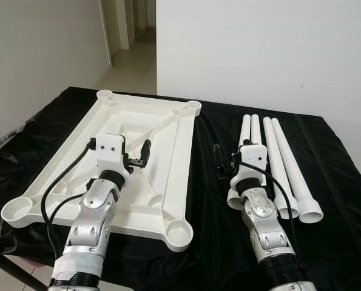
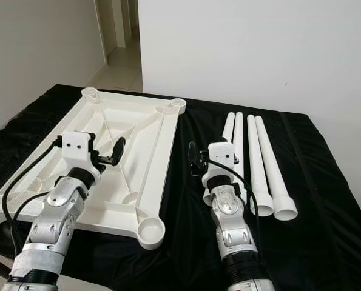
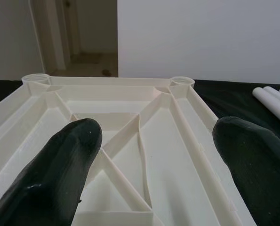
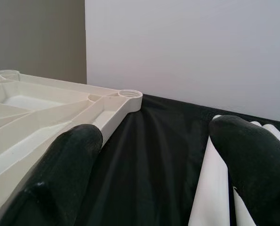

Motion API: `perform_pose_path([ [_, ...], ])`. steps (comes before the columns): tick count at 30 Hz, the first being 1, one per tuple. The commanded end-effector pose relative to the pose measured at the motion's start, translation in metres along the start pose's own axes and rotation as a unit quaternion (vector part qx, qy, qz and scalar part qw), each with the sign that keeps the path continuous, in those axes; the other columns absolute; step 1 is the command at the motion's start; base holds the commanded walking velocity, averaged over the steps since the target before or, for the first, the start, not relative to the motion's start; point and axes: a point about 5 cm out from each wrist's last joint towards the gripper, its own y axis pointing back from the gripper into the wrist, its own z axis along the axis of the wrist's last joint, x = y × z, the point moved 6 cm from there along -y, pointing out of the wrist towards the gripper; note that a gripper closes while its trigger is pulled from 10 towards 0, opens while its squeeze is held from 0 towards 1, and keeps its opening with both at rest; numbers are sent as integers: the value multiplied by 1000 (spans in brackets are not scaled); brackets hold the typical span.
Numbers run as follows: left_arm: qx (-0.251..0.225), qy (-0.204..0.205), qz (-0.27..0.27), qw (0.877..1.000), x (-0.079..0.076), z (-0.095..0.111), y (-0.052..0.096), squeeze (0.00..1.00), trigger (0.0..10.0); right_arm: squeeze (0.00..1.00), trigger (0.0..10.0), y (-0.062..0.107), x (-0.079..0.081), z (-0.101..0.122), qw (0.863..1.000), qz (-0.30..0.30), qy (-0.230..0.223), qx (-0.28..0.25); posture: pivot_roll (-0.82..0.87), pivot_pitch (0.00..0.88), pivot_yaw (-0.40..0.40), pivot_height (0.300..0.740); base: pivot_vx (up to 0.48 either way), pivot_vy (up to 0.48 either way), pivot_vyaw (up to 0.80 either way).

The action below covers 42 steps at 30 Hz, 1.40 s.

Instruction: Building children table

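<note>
Tabletop [image 1: 168, 130]: upside down on the counter [image 1: 338, 182], sockets bare.
Legs [image 1: 283, 163]: four, loose, just right of tabletop; none fitted.
Left pincer [image 1: 145, 151]: released, above tabletop.
Right pincer [image 1: 218, 159]: released, between tabletop and legs.

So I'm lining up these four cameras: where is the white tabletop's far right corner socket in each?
Left eye view: corner socket, upper middle, at the tabletop's far end.
Right eye view: upper middle.
Left wrist view: right of centre, near the top.
Right wrist view: left of centre.
Shared landmark: black cloth.
</note>
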Motion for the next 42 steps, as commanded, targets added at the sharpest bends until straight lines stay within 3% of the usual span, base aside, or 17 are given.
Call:
perform_pose_path([
  [1, 1, 2, -14, 1000, -3, 1, 1, 0, 10000, 0, 10000, 2, 0, -3, 1000, -6, 0, 9, 27, 21, -6, 740, 0, 0, 0],
  [15, 9, 11, -9, 1000, -3, -3, 1, 0, 10000, 0, 10000, 6, -2, -12, 1000, -13, 2, 28, 25, 12, -15, 740, 0, 0, 0],
  [33, 13, 13, -8, 1000, -2, -4, 2, 0, 10000, 0, 10000, 6, -10, -15, 999, -29, 8, 34, 25, 7, -14, 740, 0, 359, 0],
  [42, 6, 9, -10, 1000, -3, -2, 2, 0, 10000, 0, 10000, 6, -11, -15, 999, -29, 12, 34, 27, 10, -16, 740, 0, 0, 0],
])
